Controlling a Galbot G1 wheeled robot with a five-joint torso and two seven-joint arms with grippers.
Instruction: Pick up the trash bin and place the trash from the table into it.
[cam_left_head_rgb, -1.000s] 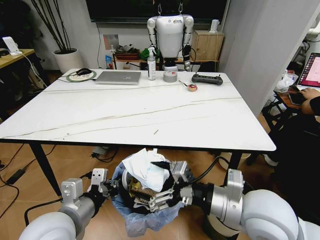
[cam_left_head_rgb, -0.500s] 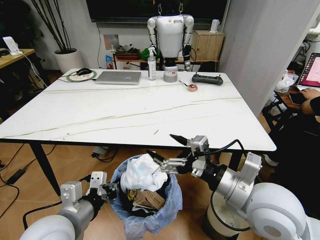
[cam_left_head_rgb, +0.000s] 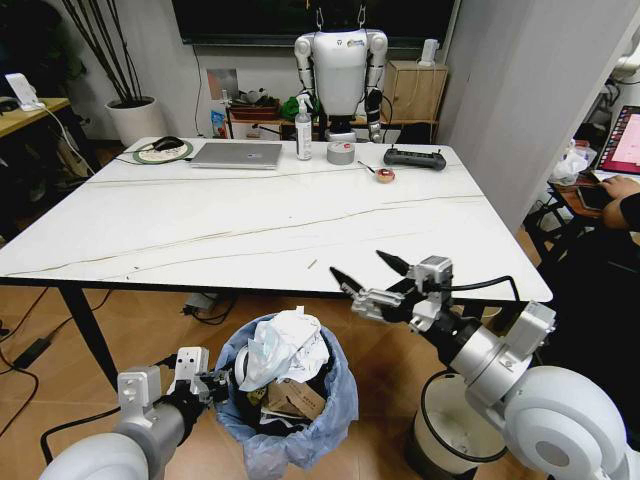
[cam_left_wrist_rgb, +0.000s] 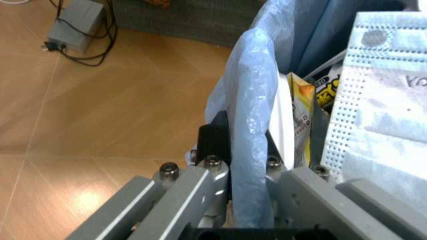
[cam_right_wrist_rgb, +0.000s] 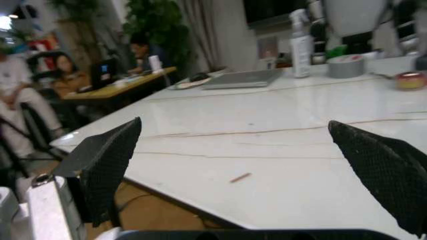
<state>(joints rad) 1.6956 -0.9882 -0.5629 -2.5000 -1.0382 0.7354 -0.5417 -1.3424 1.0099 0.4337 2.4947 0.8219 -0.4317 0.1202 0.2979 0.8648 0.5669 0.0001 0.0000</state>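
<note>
Jaws of the left gripper (cam_left_head_rgb: 207, 383) clamp the trash bin (cam_left_head_rgb: 330, 415) rim; right gripper (cam_left_head_rgb: 368, 278) gapes wide by the table (cam_left_head_rgb: 250, 225).

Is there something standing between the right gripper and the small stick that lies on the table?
Nothing visible. The right gripper, open, hovers at the table near edge, and the stick lies just beyond it on bare tabletop.

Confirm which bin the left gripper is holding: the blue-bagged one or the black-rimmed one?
The trash bin with the light-blue bag, full of litter. The left gripper clamps its rim; the black-rimmed white bin stands apart under the right arm.
</note>
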